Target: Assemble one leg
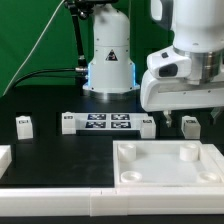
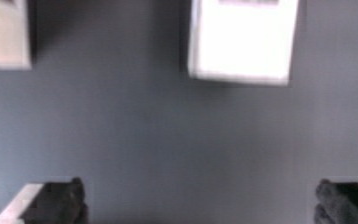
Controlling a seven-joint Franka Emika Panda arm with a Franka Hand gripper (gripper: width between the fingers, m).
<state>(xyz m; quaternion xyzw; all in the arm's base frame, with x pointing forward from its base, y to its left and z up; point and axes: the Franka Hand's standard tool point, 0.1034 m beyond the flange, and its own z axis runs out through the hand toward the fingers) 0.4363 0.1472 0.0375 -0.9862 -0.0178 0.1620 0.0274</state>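
Pincer [image 2: 201, 203] is spread wide with nothing in it, going by my wrist feed. The leg [image 1: 190, 126] sits on the table at mid-right of the exterior frame, just below and beside the fingers, not between them yet. It's too blurry to call its long axis. No readable writing, only fiducial tag patterns.

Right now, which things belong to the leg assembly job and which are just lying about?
Job: leg near the open gripper; second leg at the exterior view's left; probably the white tray.
Lying about: marker board; white rail along the front.
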